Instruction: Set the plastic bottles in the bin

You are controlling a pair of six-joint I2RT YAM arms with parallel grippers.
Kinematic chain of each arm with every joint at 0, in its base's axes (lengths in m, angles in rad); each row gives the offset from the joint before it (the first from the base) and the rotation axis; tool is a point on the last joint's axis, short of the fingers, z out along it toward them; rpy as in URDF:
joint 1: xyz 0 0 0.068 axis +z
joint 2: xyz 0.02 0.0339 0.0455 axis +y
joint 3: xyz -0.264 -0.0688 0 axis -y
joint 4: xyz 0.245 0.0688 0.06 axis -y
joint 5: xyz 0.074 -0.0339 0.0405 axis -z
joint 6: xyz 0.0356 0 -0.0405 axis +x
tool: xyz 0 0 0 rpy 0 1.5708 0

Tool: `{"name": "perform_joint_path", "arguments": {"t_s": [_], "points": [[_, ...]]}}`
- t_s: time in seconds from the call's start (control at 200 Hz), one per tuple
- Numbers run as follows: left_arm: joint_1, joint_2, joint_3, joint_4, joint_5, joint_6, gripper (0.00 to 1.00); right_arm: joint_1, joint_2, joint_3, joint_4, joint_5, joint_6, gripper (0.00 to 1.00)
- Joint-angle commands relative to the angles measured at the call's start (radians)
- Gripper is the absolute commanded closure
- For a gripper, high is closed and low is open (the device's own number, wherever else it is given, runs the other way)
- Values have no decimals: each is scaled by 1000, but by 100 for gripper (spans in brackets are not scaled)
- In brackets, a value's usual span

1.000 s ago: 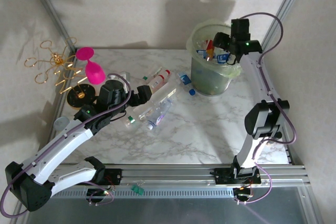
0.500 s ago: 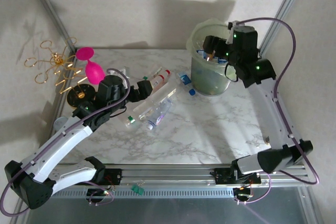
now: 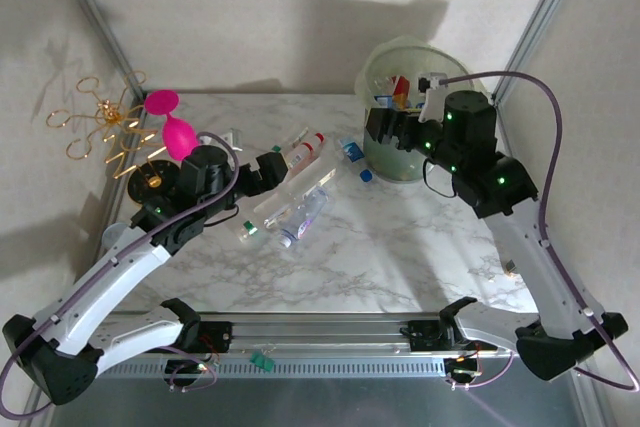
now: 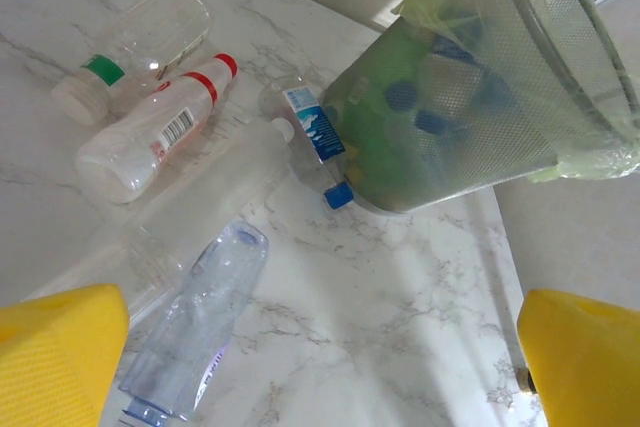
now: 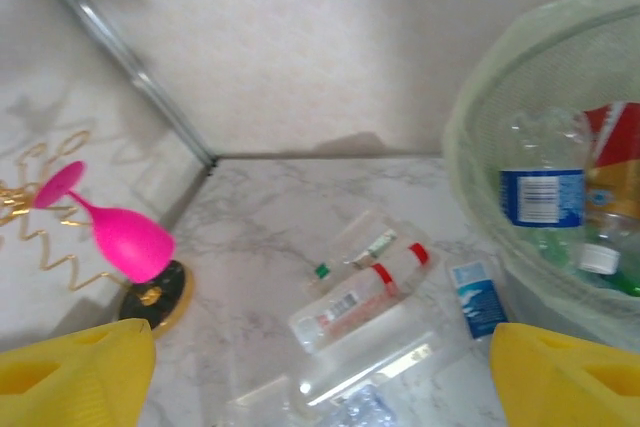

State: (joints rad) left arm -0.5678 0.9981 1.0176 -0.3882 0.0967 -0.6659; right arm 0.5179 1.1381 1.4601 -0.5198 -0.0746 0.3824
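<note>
Several plastic bottles lie left of the bin (image 3: 405, 142): a red-capped one (image 3: 305, 152), a blue-labelled one (image 3: 352, 155), a long clear one (image 3: 290, 195) and a bluish one (image 3: 306, 215). My left gripper (image 3: 270, 169) hovers open over their left end; its view takes in the red-capped bottle (image 4: 150, 142), the bluish bottle (image 4: 195, 322) and the bin (image 4: 480, 97). My right gripper (image 3: 385, 127) stands open and empty by the bin's left side, facing the pile. From there I see the bin's rim (image 5: 470, 117), a bottle inside it (image 5: 540, 187) and the red-capped bottle (image 5: 355, 302).
A pink goblet (image 3: 175, 132) and a gold wire stand (image 3: 100, 127) stand at the far left on a round black base (image 3: 150, 182). A green-capped bottle (image 4: 140, 42) lies behind the red-capped one. Metal frame posts edge the table.
The right arm has swung up from over the bin to its left front side, jaws open. The left arm has barely shifted.
</note>
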Motion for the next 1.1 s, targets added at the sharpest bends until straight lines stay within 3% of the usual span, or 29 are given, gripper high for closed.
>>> {"name": "perform_joint_path", "arguments": {"t_s": [0.0, 0.155, 0.376, 0.616, 0.886, 1.097], "points": [[-6, -19, -1, -33, 32, -31, 0, 19, -20, -52, 81, -79, 58, 14], [-7, -59, -47, -53, 16, -38, 0, 91, -15, -97, 114, -49, 103, 14], [-6, -76, -78, -121, -19, -33, 0, 351, 92, -103, 124, 162, 128, 14], [-6, -81, -105, -153, -43, -27, 0, 530, 245, -75, 62, 333, 157, 14], [-2, -34, -105, -172, -63, -50, 0, 540, 334, -165, 15, 475, 308, 18], [-2, -49, -113, -155, -87, -67, 0, 505, 394, -230, 53, 422, 348, 19]]}}
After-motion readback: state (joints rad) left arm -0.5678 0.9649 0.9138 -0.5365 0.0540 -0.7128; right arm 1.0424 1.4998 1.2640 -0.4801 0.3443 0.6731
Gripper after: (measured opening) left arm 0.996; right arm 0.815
